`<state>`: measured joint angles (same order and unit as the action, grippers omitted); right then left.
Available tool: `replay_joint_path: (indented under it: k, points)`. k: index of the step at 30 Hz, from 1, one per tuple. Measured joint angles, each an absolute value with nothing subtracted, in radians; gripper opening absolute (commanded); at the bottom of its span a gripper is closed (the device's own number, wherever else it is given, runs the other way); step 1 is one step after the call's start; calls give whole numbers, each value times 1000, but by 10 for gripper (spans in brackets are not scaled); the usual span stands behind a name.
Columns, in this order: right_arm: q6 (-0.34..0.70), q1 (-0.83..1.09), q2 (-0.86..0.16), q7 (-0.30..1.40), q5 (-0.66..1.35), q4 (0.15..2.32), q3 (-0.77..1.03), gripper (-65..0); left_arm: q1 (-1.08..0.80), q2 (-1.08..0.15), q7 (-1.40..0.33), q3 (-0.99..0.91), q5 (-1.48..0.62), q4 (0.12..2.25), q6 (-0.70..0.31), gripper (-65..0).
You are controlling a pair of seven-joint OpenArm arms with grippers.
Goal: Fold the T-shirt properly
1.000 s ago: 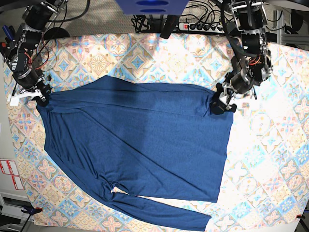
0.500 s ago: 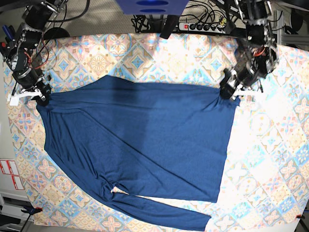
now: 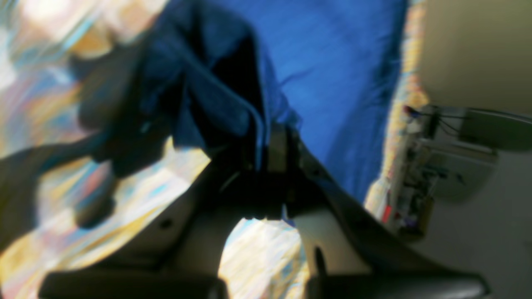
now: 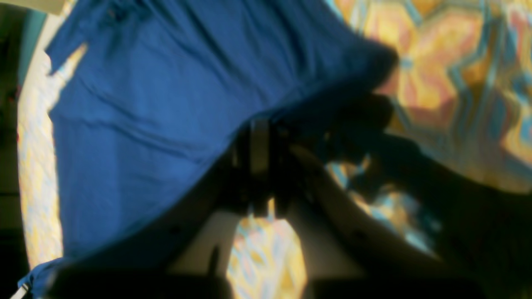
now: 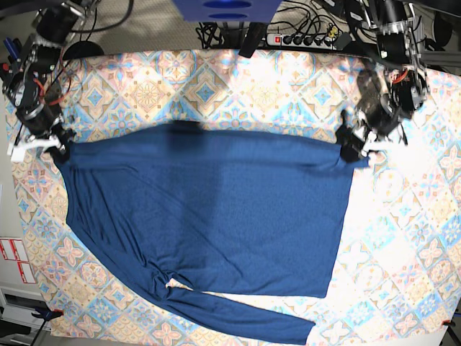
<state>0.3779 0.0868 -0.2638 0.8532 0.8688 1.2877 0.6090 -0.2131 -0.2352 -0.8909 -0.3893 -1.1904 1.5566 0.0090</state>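
Left wrist view: the left gripper (image 3: 266,166) sits at frame centre, its jaws closed on a bunched fold of the T-shirt (image 3: 341,70). The navy cloth rises from the jaws and fills the upper middle of the frame. The picture is blurred, with the patterned tablecloth (image 3: 137,195) smeared across the left side.

Right wrist view: the right gripper (image 4: 259,166) is at centre, jaws pinched tight on the edge of the T-shirt (image 4: 158,108), which spreads over the whole left half. The tablecloth (image 4: 453,83) shows at upper right.

Base view: the T-shirt (image 5: 209,216) lies spread across the middle of the tabletop (image 5: 403,238), one long sleeve trailing along the bottom edge. Its top edge is drawn straight between the right gripper (image 5: 57,148), clamped on the corner at the frame's left, and the left gripper (image 5: 355,148), clamped on the corner at the frame's right.
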Motion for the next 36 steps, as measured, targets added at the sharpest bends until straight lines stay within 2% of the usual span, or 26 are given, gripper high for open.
replay_joint_path:
  k: [12, 20, 31, 34, 36]
  points:
    - [378, -102, -261, 854, 702, 1145, 606, -647, 25, -233, -884, -390, -1190, 1267, 17, -650]
    - [379, -165, -261, 849, 686, 1077, 607, -645, 142, -235, -836, -390, -1193, 1168, 12, -650]
    - [382, -250, -261, 841, 688, 913, 607, -642, 241, -228, -731, -345, -1043, 1052, 13, -650]
    - [377, -250, -260, 840, 638, 902, 607, -605, 258, -217, -703, -337, -1023, 979, 11, -650]
    - [377, -249, -261, 838, 601, 905, 607, -555, 260, -217, -698, -337, -979, 953, 15, -603]
